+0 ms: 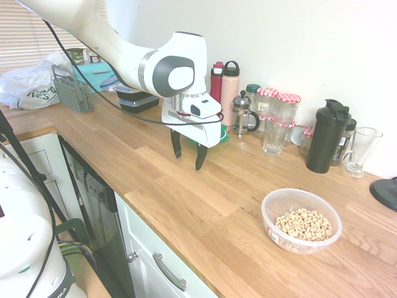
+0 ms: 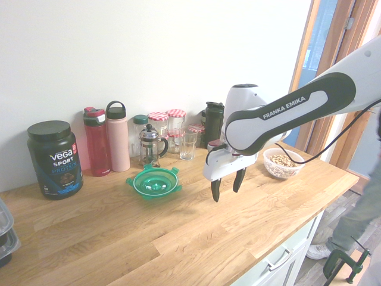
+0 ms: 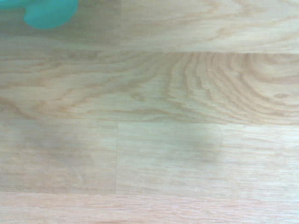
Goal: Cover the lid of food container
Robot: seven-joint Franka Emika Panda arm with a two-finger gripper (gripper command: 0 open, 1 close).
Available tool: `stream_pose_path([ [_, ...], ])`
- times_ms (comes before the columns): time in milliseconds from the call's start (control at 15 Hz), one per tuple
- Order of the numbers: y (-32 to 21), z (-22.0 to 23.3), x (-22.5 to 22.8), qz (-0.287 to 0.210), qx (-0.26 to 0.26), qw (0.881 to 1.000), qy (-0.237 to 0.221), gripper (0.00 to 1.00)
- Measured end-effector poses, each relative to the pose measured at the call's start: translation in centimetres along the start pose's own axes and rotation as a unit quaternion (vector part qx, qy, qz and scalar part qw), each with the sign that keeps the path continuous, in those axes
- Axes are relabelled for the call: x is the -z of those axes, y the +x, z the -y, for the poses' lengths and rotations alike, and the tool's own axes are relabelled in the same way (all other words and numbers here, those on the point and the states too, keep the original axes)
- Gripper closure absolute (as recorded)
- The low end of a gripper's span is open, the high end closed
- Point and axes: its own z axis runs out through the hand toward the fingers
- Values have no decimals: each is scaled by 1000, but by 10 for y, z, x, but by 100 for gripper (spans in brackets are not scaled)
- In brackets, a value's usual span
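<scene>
Lid lies flat on the bench, beside the spread, empty gripper. Flat and thin-rimmed, it could slip from a pinch, or land crooked on the food container well apart.

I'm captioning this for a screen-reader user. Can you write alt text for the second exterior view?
A white robot arm holds its open, empty pincer above a wooden counter, between a green lid and a clear food container of cereal rings. Bottles, jars and a French press line the wall behind.
</scene>
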Motion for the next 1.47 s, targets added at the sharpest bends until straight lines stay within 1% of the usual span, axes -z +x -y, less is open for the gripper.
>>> stream_pose_path([
  [133, 1, 0, 0, 7, -6, 1000, 6, 0],
  [200, 4, 3, 5, 14, -11, 1000, 20, 0],
  [267, 11, 6, 15, 23, -13, 999, 43, 0],
  [400, 31, 15, 30, 60, -10, 993, 99, 0],
  [467, 44, 20, 29, 81, -9, 989, 127, 0],
  [600, 68, 31, 14, 121, -4, 976, 180, 0],
  [733, 84, 42, -3, 159, 4, 959, 235, 0],
  [800, 91, 46, -9, 172, 7, 952, 255, 0],
  [933, 103, 50, -18, 181, -3, 943, 279, 0],
  [1067, 110, 52, -23, 186, -21, 938, 292, 0],
  [1467, 112, 58, -38, 180, -61, 931, 311, 0],
])
